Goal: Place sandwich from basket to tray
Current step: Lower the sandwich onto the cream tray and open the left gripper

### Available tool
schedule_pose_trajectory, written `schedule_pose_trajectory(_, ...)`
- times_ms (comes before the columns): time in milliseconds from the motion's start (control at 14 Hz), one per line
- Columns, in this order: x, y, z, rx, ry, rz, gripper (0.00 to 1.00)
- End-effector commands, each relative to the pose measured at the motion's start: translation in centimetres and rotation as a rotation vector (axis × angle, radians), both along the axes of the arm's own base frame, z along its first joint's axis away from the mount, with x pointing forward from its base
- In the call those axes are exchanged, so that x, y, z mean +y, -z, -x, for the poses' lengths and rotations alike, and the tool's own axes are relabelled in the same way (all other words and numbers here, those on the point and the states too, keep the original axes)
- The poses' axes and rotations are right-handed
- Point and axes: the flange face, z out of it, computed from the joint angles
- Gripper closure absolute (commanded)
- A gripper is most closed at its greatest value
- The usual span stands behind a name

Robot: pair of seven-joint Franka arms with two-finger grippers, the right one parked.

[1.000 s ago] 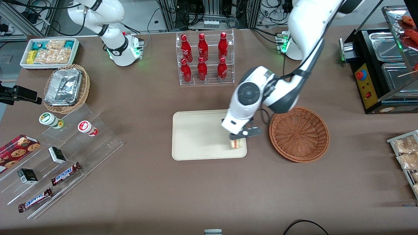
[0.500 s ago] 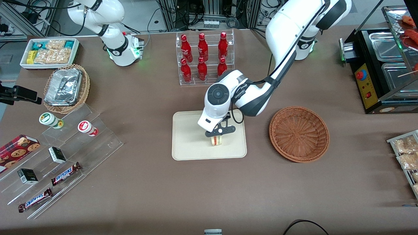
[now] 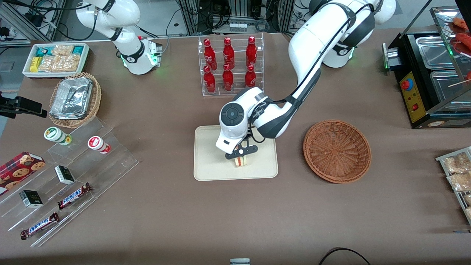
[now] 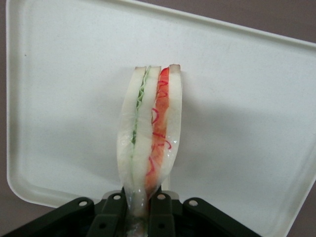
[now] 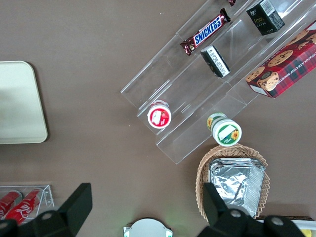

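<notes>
Sandwich handling first: it looks light and soft, a thin wedge of pale bread with a green layer and a red-orange layer along its cut edge, wrapped in what seems a glossy clear film. That film probably makes it slippery, and the bread would likely crush or bow under a hard squeeze; in the left wrist view the wedge bulges slightly in the middle, which suggests the grip is already pressing it. The best hold, in my judgement, is across the two flat bread faces near one end, with gentle force, so the layers stay stacked and do not slide apart.

That is how the gripper has it: its fingers are closed to a narrow gap, pinching one end of the sandwich between them, with the wedge standing out from the fingertips on its edge. The gripper hangs over the tray, near its middle, and the sandwich sits just under it, low against the cream surface; whether it already touches the tray cannot be told. The basket lies beside the tray on the desk, toward the working arm's end, with nothing visible inside it
</notes>
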Motion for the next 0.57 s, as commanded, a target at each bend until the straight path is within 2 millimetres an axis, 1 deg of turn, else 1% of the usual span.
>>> schedule_pose_trajectory(0, -1.07, 0.44, 0.08, -0.014, -0.013, -0.022, 1.0)
schedule_pose_trajectory(357, -1.26, 0.84, 0.13, -0.027, -0.009, -0.015, 1.0)
schedule_pose_trajectory(429, -1.31, 0.97, 0.18, -0.027, -0.011, -0.01, 0.58)
schedule_pose_trajectory(500, -1.3, 1.03, 0.2, -0.028, -0.008, -0.01, 0.01)
